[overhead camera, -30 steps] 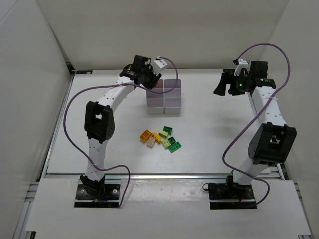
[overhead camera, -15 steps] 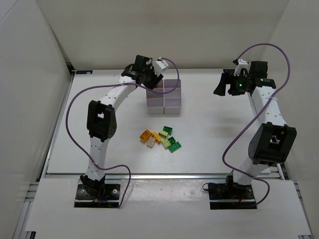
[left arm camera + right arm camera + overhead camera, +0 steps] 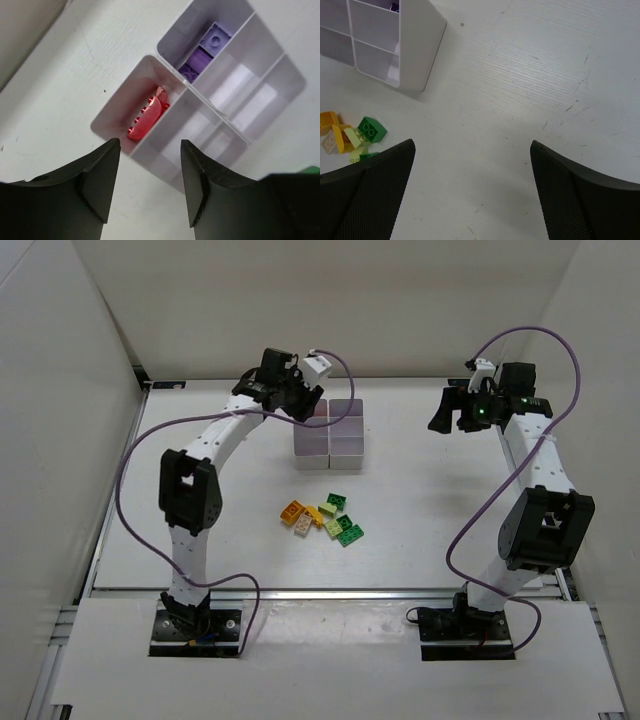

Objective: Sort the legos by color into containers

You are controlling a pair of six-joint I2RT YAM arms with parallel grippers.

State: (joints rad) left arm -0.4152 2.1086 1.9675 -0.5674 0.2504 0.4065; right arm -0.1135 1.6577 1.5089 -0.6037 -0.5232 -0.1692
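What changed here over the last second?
The left arm swung its elbow leftward, and the left gripper shifted slightly left above the bins. It stands open, with a red brick lying in the bin below. The right gripper, the bins and the loose bricks stayed put.

L arm [image 3: 215, 440] & R arm [image 3: 540, 465]: white links, black joints. Purple cable [image 3: 121, 498] along each. Fingers [image 3: 95, 185] matte black. Green LED [image 3: 481, 412] on R wrist.

I see the six-bin white containers [image 3: 331, 453] holding a red lego [image 3: 148, 114] tipped on edge in one corner bin and purple legos [image 3: 205, 52] in the neighbouring bin. The loose legos [image 3: 322, 518], orange, yellow, lime and green, cluster on the surface, apart from the containers' near side.
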